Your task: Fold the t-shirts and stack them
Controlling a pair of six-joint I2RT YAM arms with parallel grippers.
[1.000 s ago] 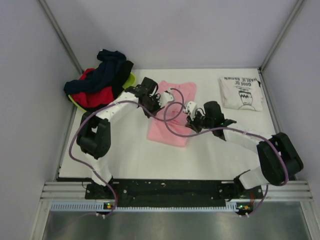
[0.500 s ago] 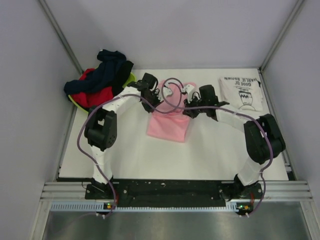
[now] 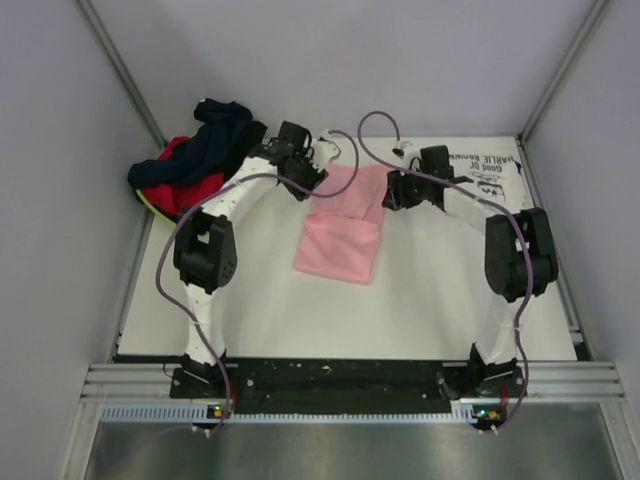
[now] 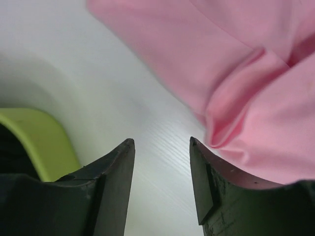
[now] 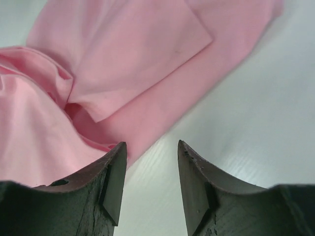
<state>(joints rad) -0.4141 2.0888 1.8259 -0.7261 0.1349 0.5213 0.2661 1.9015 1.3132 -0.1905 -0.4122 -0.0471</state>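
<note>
Both arms have swung out toward 12 o'clock, off the sides of the pink t-shirt (image 3: 338, 248). The left gripper (image 4: 160, 142) has moved from the cloth's 9 o'clock edge to its 11 o'clock corner. The right gripper (image 5: 150, 143) has gone from the 4 o'clock edge to the 1 o'clock corner. Both pairs of fingers (image 4: 113, 172), pinched together a second ago, now stand apart over bare tabletop (image 3: 430, 300), the cloth released. The shirt's far half now lies creased between them. The right arm now crosses the near part of the white t-shirt (image 3: 495, 162).
</note>
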